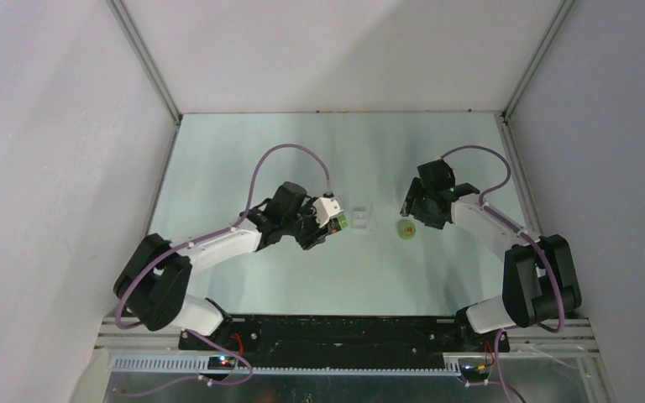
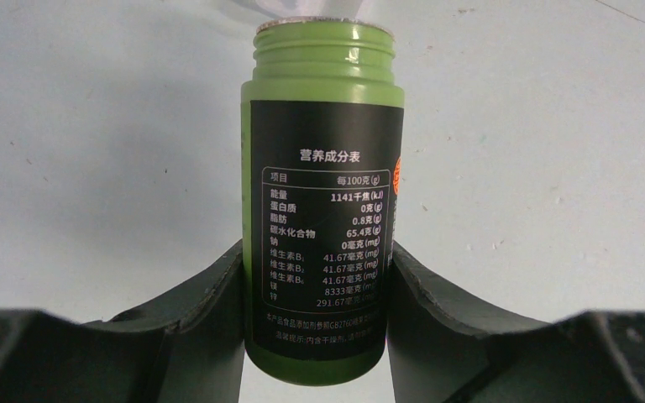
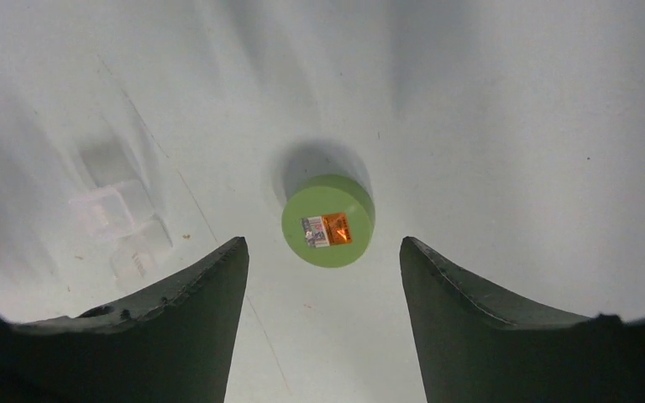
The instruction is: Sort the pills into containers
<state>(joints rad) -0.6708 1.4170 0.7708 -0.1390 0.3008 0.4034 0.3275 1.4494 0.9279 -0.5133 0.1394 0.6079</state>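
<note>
My left gripper is shut on the green bottle, gripping its black label near the base in the left wrist view. The bottle is uncapped and its mouth points toward the clear two-compartment container, which stands just to its right. The container also shows faintly at the left of the right wrist view. My right gripper is open and empty, hovering above the green cap. I can make out no pills; the bottle's inside is hidden.
The green cap, with an orange sticker on top, lies on the pale table right of the container. White walls with metal rails enclose the table on three sides.
</note>
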